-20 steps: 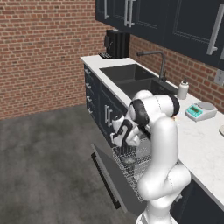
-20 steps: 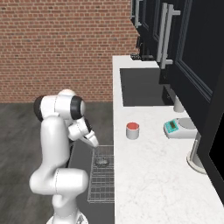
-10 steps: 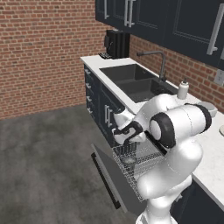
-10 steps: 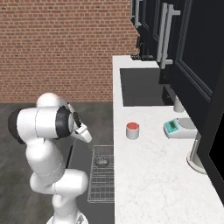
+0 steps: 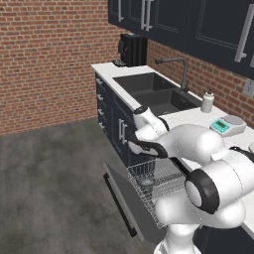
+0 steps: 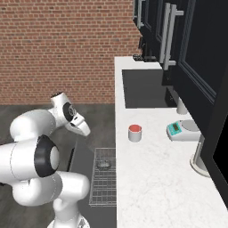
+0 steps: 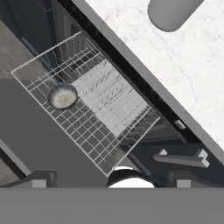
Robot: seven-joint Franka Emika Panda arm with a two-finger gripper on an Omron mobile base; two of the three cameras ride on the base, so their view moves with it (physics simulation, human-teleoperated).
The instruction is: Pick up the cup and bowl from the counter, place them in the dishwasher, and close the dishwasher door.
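One of two items is in: the bowl [image 7: 62, 96] sits in the dishwasher's wire rack [image 7: 109, 116], near the rack's outer corner, also seen in the left base view [image 5: 146, 182] and right base view [image 6: 103, 164]. Small, shallow, dark grey with a pale speckled inside, upright, alone in the rack.

Cup [image 6: 135, 132] not yet moved: it stands upright on the desk [image 6: 151, 178], close to the front edge, between the sink [image 6: 142, 88] and the teal-faced scale [image 6: 182, 129], well apart from both. Short white cylinder, red-pink top, no handle seen. In the hand view a grey cylinder [image 7: 171, 12] at the desk's edge is probably the same cup seen from another angle; can't confirm.

Dishwasher door [image 5: 130, 201] is down, lying flat and open, dark panel hinged at the bottom; rack pulled out over it.

Gripper [image 5: 135, 147] hangs above the rack, out past the desk's front edge, fingers spread wide with nothing between them. In the right base view the gripper [image 6: 83, 129] is level with the cup but off the desk, over the open door.

Judged progress: roughly a third done. Left: reach to the cup, grasp, carry it into the rack, release, then swing the door up shut. The rack probably has to slide in before the door can close.
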